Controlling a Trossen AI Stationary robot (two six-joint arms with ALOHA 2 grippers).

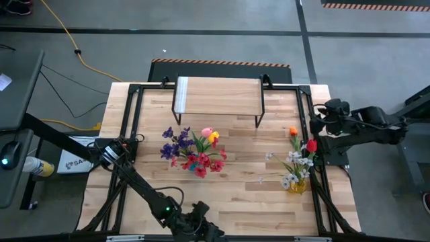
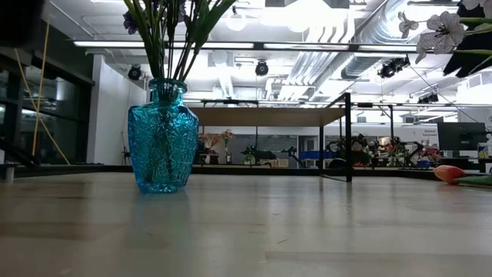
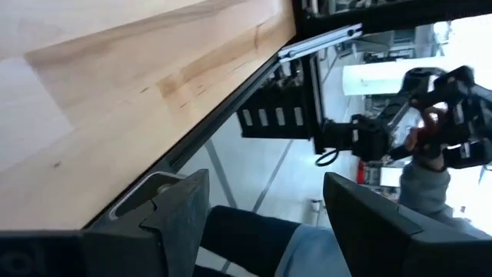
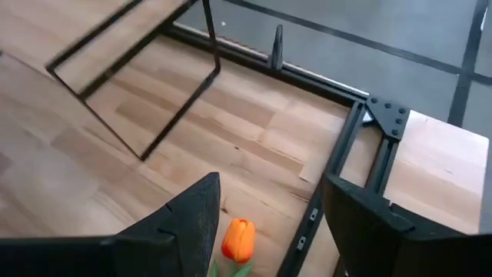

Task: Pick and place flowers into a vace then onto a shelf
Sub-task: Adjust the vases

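A bunch of flowers (image 1: 193, 152) with purple, red, pink and yellow blooms stands in a turquoise glass vase (image 2: 162, 137) left of the table's middle. More flowers (image 1: 296, 161), white, red and an orange tulip (image 4: 238, 239), are at the right, their lower ends at a yellow thing (image 1: 296, 185). The shelf (image 1: 218, 95) stands on black legs at the far middle. My right gripper (image 4: 269, 223) is open above the orange tulip by the right edge (image 1: 314, 128). My left gripper (image 3: 265, 223) is open with nothing in it past the table's near edge (image 1: 205, 230).
Black frame bars (image 1: 132, 128) run along the table's left and right sides and near edge. Bare wood (image 1: 248, 202) lies between the two flower groups and in front of the shelf. A black bracket joins the frame bars at the far right.
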